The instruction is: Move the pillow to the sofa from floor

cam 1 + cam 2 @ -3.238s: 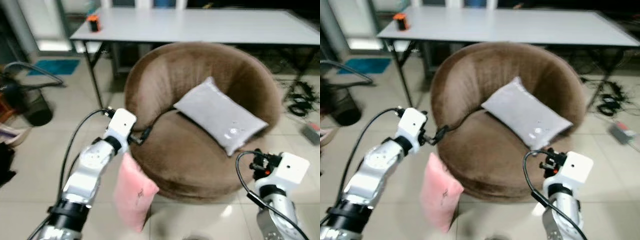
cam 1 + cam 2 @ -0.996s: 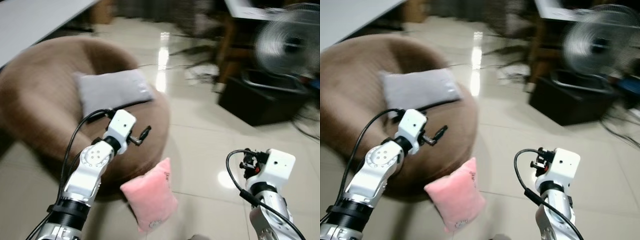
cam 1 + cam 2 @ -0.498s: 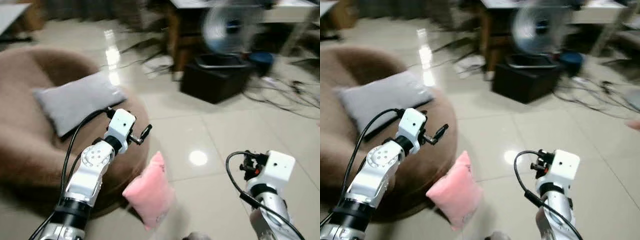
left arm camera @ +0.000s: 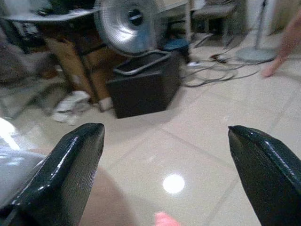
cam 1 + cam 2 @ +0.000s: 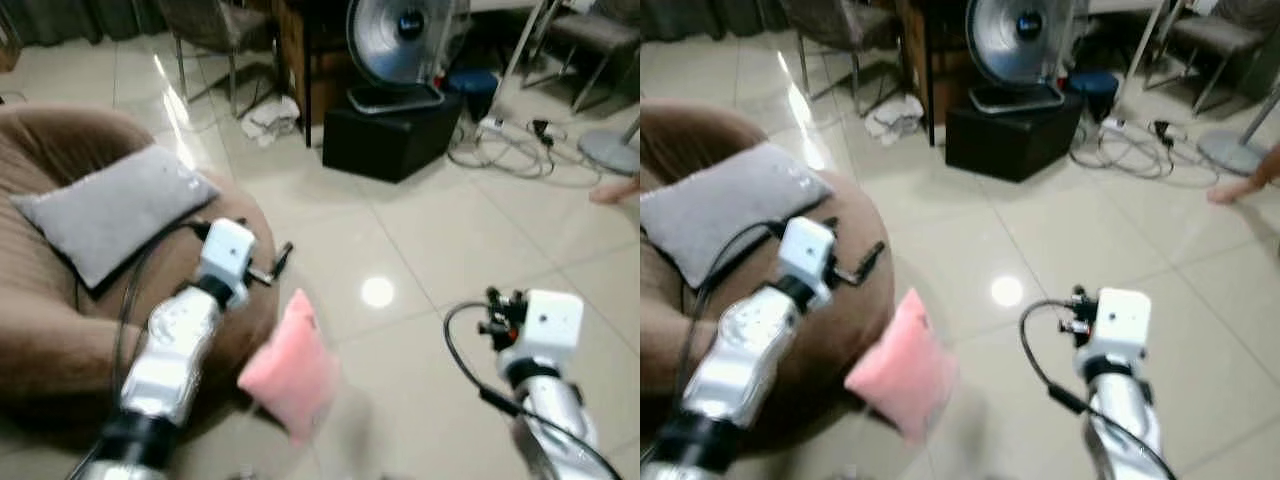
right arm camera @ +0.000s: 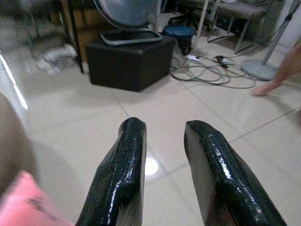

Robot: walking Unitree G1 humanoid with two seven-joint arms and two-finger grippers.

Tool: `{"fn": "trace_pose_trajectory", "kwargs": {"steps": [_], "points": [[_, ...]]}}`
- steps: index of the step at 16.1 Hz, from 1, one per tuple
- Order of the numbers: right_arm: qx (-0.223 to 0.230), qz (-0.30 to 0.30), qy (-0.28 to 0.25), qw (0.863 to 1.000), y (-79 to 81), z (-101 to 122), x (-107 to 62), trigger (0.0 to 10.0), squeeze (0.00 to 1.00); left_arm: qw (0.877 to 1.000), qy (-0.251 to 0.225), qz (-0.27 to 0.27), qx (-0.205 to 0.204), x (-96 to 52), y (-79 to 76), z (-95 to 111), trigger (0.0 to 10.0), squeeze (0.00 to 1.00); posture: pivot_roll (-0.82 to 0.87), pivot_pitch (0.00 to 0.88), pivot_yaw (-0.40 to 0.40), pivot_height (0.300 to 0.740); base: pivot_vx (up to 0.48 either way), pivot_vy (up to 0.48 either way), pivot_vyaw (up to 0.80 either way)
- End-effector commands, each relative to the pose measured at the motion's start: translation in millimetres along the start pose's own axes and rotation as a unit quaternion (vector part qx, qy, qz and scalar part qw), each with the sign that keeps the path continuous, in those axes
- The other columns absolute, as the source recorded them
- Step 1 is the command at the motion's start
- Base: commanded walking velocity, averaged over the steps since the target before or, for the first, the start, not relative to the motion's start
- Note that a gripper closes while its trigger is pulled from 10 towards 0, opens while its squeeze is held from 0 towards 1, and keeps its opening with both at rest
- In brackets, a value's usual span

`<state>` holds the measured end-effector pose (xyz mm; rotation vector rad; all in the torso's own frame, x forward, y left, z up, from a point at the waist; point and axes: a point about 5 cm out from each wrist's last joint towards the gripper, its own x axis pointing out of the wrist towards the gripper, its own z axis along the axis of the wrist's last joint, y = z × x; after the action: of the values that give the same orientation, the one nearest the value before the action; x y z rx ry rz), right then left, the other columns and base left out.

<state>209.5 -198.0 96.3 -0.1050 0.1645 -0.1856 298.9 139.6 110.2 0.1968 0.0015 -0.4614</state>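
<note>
I see the pink pillow (image 5: pixel 290 366) on the floor (image 5: pixel 430 250) against the sofa (image 5: pixel 60 330); left end effector (image 4: pixel 167 141) spread wide, right end effector (image 6: pixel 162 155) slightly parted.

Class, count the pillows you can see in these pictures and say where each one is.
2. A grey pillow lies on the brown sofa. A pink pillow stands on the floor against the sofa's front. Others may be out of frame.

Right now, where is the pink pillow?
In the left eye view the pink pillow is on the tiled floor, leaning against the brown sofa, just below the left gripper.
</note>
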Motion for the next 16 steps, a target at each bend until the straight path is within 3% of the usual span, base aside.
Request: {"fn": "trace_pose_trajectory", "kwargs": {"steps": [1, 4, 8, 10, 13, 16], "points": [[-0.007, 0.011, -0.014, 1.0, 4.3, 4.7, 0.3, 10.0, 0.0, 1.0, -0.004, 0.001, 0.011, -2.1, 4.4, 0.7, 10.0, 0.0, -0.05, 0.028, -0.004, 0.74, 0.0, 0.0, 0.0], [-0.022, 0.038, -0.009, 0.999, 8.2, 1.2, -1.3, 10.0, 0.0, 1.0, -0.01, -0.011, 0.015, -1.4, 2.4, 2.4, 10.0, 0.0, -0.05, 0.023, -0.004, 0.74, 0.094, 0.0, 0.0], [-0.027, 0.056, 0.008, 0.998, 14.1, -6.4, -5.3, 10.0, 0.0, 1.0, -0.007, -0.018, 0.017, -1.1, 1.5, 1.5, 10.0, 0.0, -0.05, 0.023, 0.0, 0.74, 0.378, 0.0, 0.76], [-0.005, 0.043, 0.009, 0.999, 11.6, -7.4, -6.7, 10.0, 0.0, 1.0, -0.006, -0.024, 0.016, -1.3, 0.5, 1.1, 10.0, 0.0, -0.05, 0.026, 0.002, 0.74, 0.384, 0.0, 0.0], [-0.009, 0.039, 0.015, 0.999, 10.3, -9.2, -8.1, 10.0, 0.0, 0.999, -0.006, -0.042, 0.008, -1.1, -3.6, 0.7, 10.0, 0.0, -0.06, 0.035, 0.004, 0.74, 0.368, 0.0, 0.0], [0.008, 0.034, 0.022, 0.999, 10.8, -12.0, -10.3, 10.0, 0.0, 0.998, -0.005, -0.067, -0.001, -3.4, -10.5, -1.4, 10.0, 0.0, -0.06, 0.04, 0.006, 0.74, 0.0, 0.0, -0.17]]}}
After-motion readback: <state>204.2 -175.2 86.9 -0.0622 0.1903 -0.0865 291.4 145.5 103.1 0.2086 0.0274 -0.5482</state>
